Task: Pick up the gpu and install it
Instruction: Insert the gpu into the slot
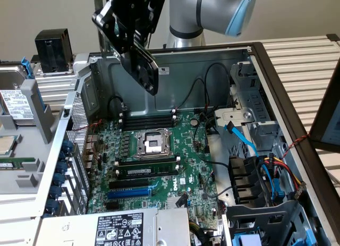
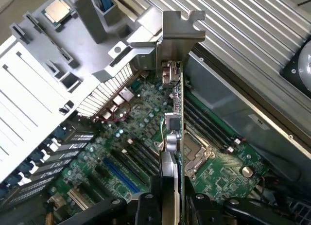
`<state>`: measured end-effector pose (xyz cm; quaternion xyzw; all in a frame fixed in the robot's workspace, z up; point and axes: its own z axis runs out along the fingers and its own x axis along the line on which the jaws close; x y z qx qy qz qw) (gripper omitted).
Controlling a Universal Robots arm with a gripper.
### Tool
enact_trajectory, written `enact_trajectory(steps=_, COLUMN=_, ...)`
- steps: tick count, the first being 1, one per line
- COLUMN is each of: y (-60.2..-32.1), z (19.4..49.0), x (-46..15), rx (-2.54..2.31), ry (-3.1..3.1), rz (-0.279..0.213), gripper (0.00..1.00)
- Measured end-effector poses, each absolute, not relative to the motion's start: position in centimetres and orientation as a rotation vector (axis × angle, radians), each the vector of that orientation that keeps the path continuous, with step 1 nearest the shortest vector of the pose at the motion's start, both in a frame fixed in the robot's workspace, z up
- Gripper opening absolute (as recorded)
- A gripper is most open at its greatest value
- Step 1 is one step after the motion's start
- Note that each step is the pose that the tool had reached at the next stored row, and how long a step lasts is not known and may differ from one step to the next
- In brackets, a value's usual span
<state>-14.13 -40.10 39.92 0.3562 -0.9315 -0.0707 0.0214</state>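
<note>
The gpu [image 1: 144,68] hangs in the air above the back of the open computer case, tilted, its dark face towards the exterior view. My gripper [image 1: 132,48] is shut on the card's upper part. In the wrist view the gpu [image 2: 174,132] appears edge-on, with its silver end bracket [image 2: 181,30] at the far end and my gripper [image 2: 170,203] clamped on both faces. Below it lies the green motherboard [image 1: 175,150], with a blue expansion slot [image 1: 129,193] near the front. The card is well above the board and touches nothing.
The case's metal walls [image 1: 186,70] surround the board. Memory sticks [image 1: 146,165] and the processor socket [image 1: 153,143] sit mid-board. A power supply [image 1: 122,227] lies at the front, and a drive cage with cables [image 1: 260,171] on the exterior view's right. A grey tray [image 2: 34,89] holds a loose processor [image 2: 58,11].
</note>
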Motion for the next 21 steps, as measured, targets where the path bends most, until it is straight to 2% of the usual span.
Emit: enact_trajectory(steps=21, y=-40.1, z=39.39, x=-14.13, rx=1.638, ry=-2.624, rz=-0.183, gripper=0.28)
